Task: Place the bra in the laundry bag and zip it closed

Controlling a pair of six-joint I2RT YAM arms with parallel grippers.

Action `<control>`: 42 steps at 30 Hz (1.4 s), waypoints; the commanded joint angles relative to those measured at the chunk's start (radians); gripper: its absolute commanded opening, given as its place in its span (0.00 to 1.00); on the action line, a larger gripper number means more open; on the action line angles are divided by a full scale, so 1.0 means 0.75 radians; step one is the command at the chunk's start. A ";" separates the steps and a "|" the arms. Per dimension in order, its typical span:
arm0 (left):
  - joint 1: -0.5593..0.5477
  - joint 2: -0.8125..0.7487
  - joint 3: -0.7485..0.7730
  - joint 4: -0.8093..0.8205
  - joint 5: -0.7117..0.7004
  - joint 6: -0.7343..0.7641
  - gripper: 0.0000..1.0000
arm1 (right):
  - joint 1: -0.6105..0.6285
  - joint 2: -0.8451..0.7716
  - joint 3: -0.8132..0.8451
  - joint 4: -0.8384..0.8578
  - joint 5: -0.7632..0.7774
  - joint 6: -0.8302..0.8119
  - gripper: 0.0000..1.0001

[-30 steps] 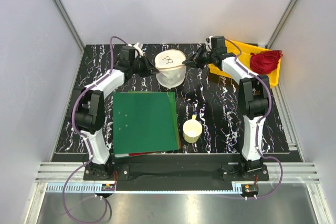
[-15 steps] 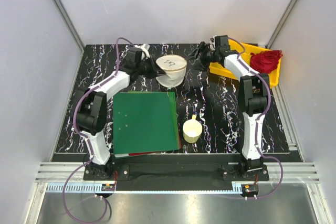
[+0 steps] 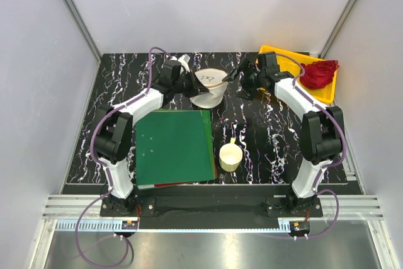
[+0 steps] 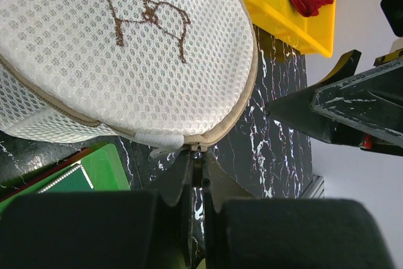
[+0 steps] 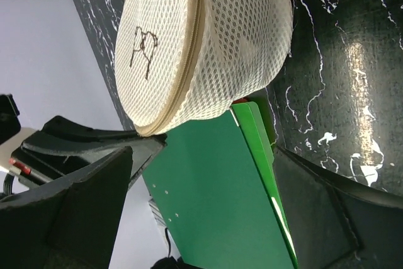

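Observation:
The laundry bag (image 3: 208, 86), a round cream mesh drum with a brown mark on its flat face, lies tilted at the back of the table. Its rim zipper looks closed along the stretch that shows. My left gripper (image 3: 191, 84) is shut on the zipper pull (image 4: 197, 149) at the bag's rim (image 4: 239, 111). My right gripper (image 3: 236, 82) stands open just right of the bag (image 5: 201, 42), touching nothing. In the right wrist view its jaws spread wide, with the folder behind the gap. The bra shows in no view.
A green folder (image 3: 175, 146) lies in front of the bag, over something red. A cream cup (image 3: 230, 157) with a handle stands to its right. A yellow tray (image 3: 277, 55) at the back right holds a red garment (image 3: 318, 72).
My right gripper has opened and let go of the bag's rim. The bag has shifted slightly right and nearer. My left gripper has moved right and nearer, still pinching the rim.

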 commanded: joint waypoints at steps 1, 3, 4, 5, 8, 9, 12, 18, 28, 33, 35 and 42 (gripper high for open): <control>-0.036 -0.046 -0.010 0.083 -0.017 -0.005 0.00 | 0.043 -0.032 -0.051 0.142 0.060 0.106 0.99; -0.042 -0.056 -0.014 0.083 -0.019 -0.005 0.00 | 0.064 -0.007 -0.033 0.154 0.042 0.137 0.94; -0.046 -0.058 -0.016 0.085 -0.019 -0.003 0.00 | 0.072 0.025 -0.013 0.156 0.037 0.149 0.93; -0.048 -0.060 -0.016 0.083 -0.019 -0.003 0.00 | 0.080 0.046 0.002 0.174 0.027 0.161 0.91; -0.054 -0.060 -0.010 0.083 -0.008 0.000 0.00 | 0.105 0.125 0.065 0.203 0.019 0.208 0.83; -0.060 -0.060 -0.006 0.083 -0.008 0.002 0.00 | 0.111 0.146 0.083 0.211 0.019 0.227 0.81; -0.062 -0.062 0.004 0.069 0.004 0.018 0.00 | 0.105 0.216 0.149 0.211 0.035 0.245 0.54; 0.001 -0.060 0.020 -0.045 -0.013 0.071 0.00 | 0.072 0.248 0.192 0.201 0.109 0.197 0.00; 0.122 -0.068 0.104 -0.293 -0.145 0.216 0.00 | 0.007 0.320 0.292 0.152 0.054 0.002 0.00; 0.124 -0.054 0.182 -0.418 -0.233 0.276 0.16 | -0.005 0.320 0.317 0.107 0.043 -0.055 0.00; 0.126 -0.034 0.237 -0.463 -0.250 0.314 0.26 | -0.014 0.314 0.315 0.105 0.041 -0.072 0.06; 0.124 -0.187 0.200 -0.502 -0.323 0.398 0.57 | -0.014 0.267 0.362 -0.036 0.080 -0.202 0.70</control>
